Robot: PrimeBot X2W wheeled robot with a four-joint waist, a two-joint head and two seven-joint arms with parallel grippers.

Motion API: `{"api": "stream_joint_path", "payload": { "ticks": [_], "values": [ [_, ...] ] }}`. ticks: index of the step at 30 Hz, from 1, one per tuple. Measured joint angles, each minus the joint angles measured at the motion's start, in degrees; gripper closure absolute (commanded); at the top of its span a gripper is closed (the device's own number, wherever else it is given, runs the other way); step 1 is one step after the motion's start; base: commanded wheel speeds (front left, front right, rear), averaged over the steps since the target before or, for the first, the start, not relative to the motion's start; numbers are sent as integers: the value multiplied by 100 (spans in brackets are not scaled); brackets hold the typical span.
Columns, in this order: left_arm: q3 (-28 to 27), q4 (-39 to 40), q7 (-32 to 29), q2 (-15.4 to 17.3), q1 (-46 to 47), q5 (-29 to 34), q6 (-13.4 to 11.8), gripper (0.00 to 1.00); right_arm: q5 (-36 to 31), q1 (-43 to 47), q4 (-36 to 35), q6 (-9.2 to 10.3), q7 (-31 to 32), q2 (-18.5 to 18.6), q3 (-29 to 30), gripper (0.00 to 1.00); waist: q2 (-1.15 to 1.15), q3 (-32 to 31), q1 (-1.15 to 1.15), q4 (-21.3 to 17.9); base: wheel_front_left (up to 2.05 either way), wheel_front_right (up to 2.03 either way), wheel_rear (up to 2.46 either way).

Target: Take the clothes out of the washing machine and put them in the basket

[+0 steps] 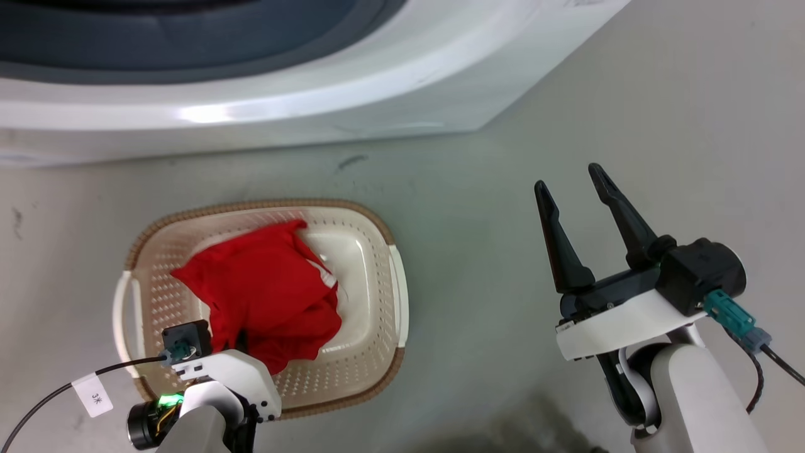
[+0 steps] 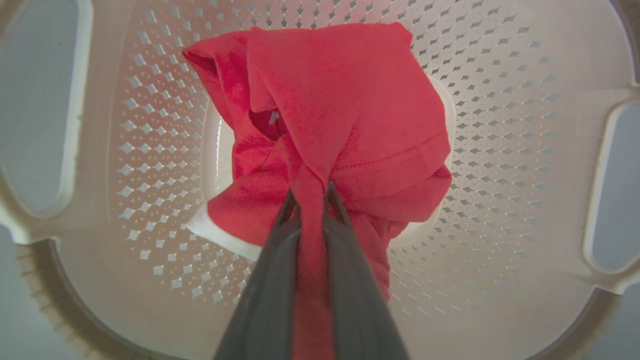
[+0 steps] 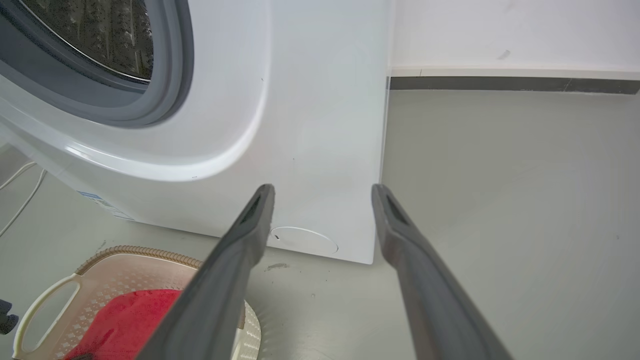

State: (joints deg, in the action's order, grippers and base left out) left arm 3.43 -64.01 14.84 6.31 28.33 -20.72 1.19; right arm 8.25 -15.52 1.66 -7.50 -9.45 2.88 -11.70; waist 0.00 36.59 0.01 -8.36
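Observation:
The red clothes [image 1: 264,296] lie bunched inside the cream basket [image 1: 371,251] on the floor, below the white washing machine [image 1: 314,94]. My left gripper [image 2: 310,192] hangs over the basket [image 2: 500,150], shut on a fold of the red clothes [image 2: 340,115], which drape down from its fingertips. In the head view its fingers are hidden behind the wrist [image 1: 220,371]. My right gripper [image 1: 569,182] stands open and empty over bare floor, right of the basket. The right wrist view shows the right gripper [image 3: 322,192] before the washing machine [image 3: 300,125], with the basket [image 3: 50,300] and clothes [image 3: 125,320] at the lower left.
The grey rubber ring and steel drum [image 3: 100,35] of the washer show at upper left of the right wrist view. A wall with a dark skirting [image 3: 500,85] runs behind. A black cable with a white tag [image 1: 93,393] trails from my left wrist. Grey floor [image 1: 629,126] spreads to the right.

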Motion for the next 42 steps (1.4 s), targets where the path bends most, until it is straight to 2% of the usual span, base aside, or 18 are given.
{"api": "stream_joint_path", "payload": {
  "ticks": [3, 4, 5, 6, 7, 13, 20, 27, 35, 42],
  "values": [
    [-26, -354, 5, -2, 144, -51, -16, 99, 1, -86, 57, 0, -62, 0, -7, 0, 0, 272, 0, -43, 0, 0, 0],
    [-32, -449, 7, -7, 185, -70, -10, 76, 1, -103, 79, -1, -70, 0, -4, 0, 0, 340, 0, -55, 0, 0, 0],
    [-34, -530, 7, -11, 211, -73, -10, 60, 2, -109, 113, 0, -87, 0, -3, 0, 0, 392, 0, -65, 0, 0, 0],
    [-44, -590, 7, -21, 225, -83, -19, 19, 2, -116, 153, 0, -98, 0, -3, 0, 0, 427, 0, -72, 0, 0, 0],
    [-59, -637, 7, -35, 227, -113, -24, 0, 2, -119, 199, 0, -113, 0, 1, 0, 0, 426, 1, -74, 0, 0, 0],
    [-192, -584, 15, -120, 23, -225, -44, 0, 21, -162, 476, 0, -181, -1, 11, 0, 0, 47, 0, -28, 0, 0, 0],
    [-446, 266, 23, -200, -837, -185, -42, 0, 2, 175, 681, 0, -166, -2, 129, 0, 0, -993, -1, 74, 0, 0, 0],
    [-811, 1410, 22, -286, -1415, 12, -36, 0, -155, 575, 621, 0, 19, -2, 397, 0, 0, -1951, -2, 208, 0, 0, 0],
    [-1047, 3106, 23, -334, -1843, 520, -75, 0, -355, 923, 376, 0, 229, -1, 687, 0, 0, -2761, -3, 376, 0, 0, 0],
    [-769, 4731, 23, -341, -2232, 1002, -238, 0, -494, 1200, 155, -1, 371, 0, 855, 0, 0, -3271, -3, 464, 0, 0, 0]
  ]
}}
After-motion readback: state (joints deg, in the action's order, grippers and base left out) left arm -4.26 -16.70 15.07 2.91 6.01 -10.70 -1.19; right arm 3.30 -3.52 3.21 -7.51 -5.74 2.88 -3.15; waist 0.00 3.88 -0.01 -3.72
